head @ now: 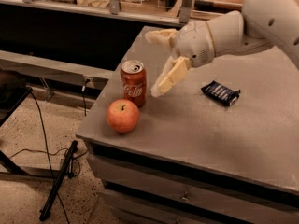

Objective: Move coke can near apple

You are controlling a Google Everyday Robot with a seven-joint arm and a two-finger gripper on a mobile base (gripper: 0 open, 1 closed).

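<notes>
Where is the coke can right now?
In the camera view, the coke can stands upright on the table near its left edge, just behind the apple; the open gripper hovers to its right.

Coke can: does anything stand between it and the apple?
Nothing visible does. The coke can stands upright just behind the apple; the gripper hangs open to the can's right, not touching it.

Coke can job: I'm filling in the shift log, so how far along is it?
Looks done: the coke can stands upright on the table, close behind the apple. In hand: nothing; the gripper hangs open just right of the can, clear of it. Left: probably only backing the gripper off.
</notes>
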